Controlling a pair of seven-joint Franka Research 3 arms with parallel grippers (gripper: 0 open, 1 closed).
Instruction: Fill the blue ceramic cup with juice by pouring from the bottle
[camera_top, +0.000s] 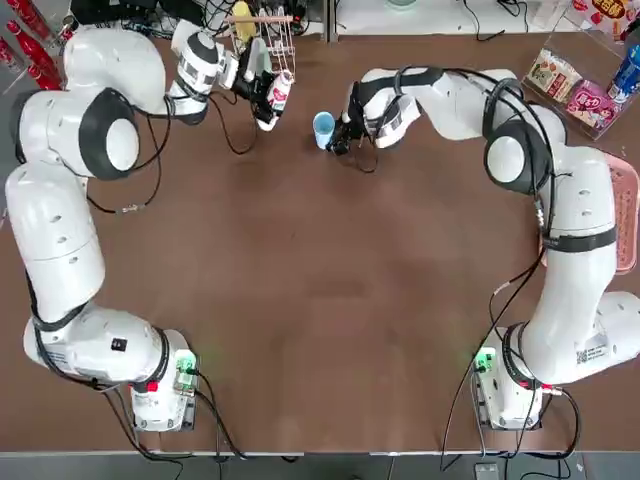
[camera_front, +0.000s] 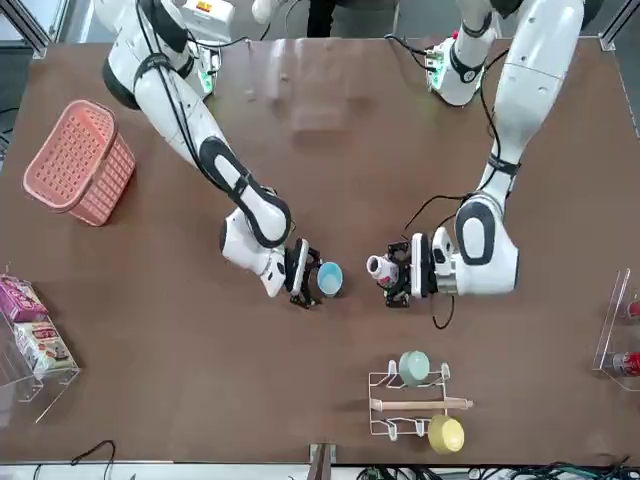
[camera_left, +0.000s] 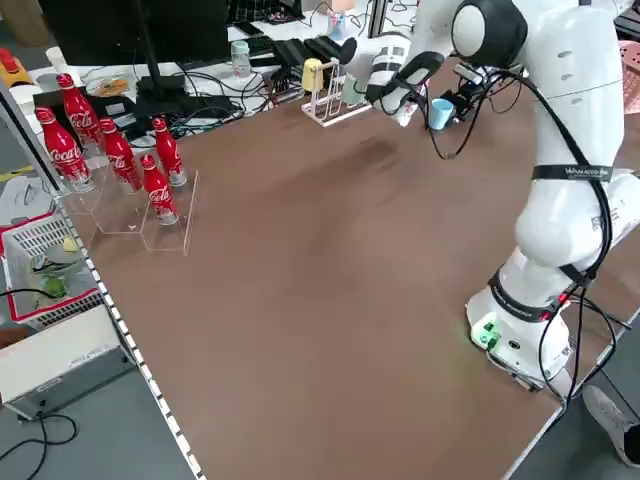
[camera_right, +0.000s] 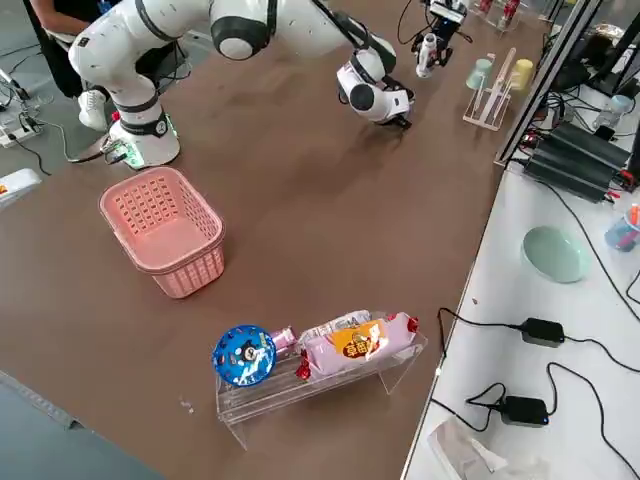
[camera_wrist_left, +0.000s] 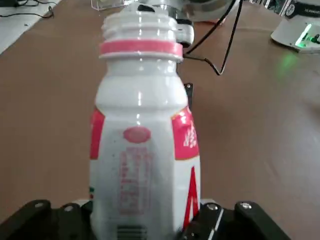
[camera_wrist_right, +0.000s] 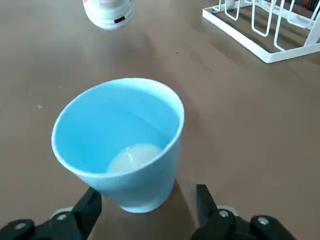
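Note:
The white bottle (camera_wrist_left: 142, 145), with its red-and-green label, is clamped in my left gripper (camera_front: 400, 270), which is shut on its body. It is held off the table and roughly upright, with its open neck (camera_front: 375, 267) up and the blue cup (camera_front: 329, 278) a short way off. The blue cup (camera_wrist_right: 120, 145) stands on the table between the fingers of my right gripper (camera_wrist_right: 147, 197). One finger (camera_wrist_right: 90, 205) is at the cup's base and the other finger (camera_wrist_right: 204, 196) stands a little off it. A pale patch shows at the cup's bottom.
A white wire rack (camera_front: 395, 415) with a mint-green cup (camera_front: 414, 366) and a yellow cup (camera_front: 445, 433) stands just beyond the bottle. A pink basket (camera_front: 80, 160) sits on my right side, red cola bottles (camera_left: 110, 150) at my far left and a snack stand (camera_right: 320, 350) at my far right.

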